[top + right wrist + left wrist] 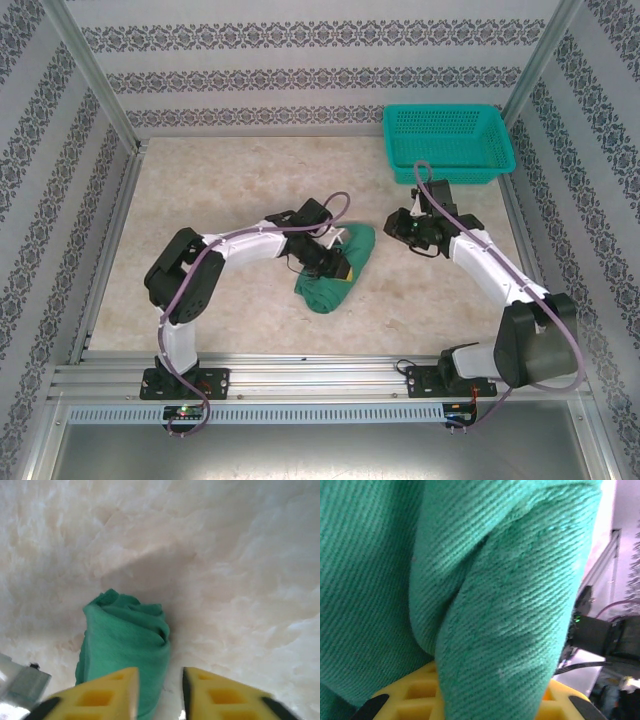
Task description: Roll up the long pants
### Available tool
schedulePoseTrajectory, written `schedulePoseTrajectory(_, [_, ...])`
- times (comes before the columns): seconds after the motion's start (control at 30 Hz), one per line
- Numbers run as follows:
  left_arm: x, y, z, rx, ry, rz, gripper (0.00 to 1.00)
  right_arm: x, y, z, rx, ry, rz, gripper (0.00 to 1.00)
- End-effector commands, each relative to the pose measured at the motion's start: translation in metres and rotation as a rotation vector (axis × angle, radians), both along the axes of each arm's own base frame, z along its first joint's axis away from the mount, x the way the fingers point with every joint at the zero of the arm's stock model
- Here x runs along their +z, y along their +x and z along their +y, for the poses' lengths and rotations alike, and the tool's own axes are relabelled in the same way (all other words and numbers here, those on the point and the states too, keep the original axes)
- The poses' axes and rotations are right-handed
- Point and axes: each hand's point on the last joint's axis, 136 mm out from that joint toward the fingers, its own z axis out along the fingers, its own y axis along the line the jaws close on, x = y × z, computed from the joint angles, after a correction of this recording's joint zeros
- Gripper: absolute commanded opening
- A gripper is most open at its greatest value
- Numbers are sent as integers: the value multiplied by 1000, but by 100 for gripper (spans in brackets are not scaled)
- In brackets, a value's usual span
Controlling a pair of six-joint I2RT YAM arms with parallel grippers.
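The long pants (338, 272) lie as a rolled dark green bundle at the middle of the table. My left gripper (338, 264) sits on top of the bundle. In the left wrist view a thick fold of the pants (510, 630) runs between the yellow fingers (412, 692), so my left gripper (487, 700) is shut on the cloth. A short way right of the bundle hovers my right gripper (398, 230), not touching it. The right wrist view looks along the roll (125, 640), with its spiral end at the far side. My right gripper (160, 695) is open, only table between its fingers.
A teal plastic mesh basket (445, 142) stands at the back right of the marbled table (230, 190). Metal frame posts and patterned walls close in the sides and back. Bare table lies left of and in front of the bundle.
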Motion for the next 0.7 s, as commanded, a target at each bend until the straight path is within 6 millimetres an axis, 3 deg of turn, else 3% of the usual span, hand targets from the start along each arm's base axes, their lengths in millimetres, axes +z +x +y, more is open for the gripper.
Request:
schedulePoseTrajectory(0.0, [20,7,3,94,-116,93,5,-7,-5,18,52,37,33,45])
schedulePoseTrajectory(0.17, [24,23,23,231,-211,155,5,-13,-8,42,121,50,40,76])
schedulePoseTrajectory(0.4, [28,41,50,391,-354,213,5,-25,-7,74,195,65,79,80])
schedulePoseTrajectory(0.5, [35,46,53,414,-428,213,6,-24,-4,89,221,76,78,80])
schedulePoseTrajectory(0.67, [23,43,53,431,-483,240,7,-21,4,99,232,106,74,81])
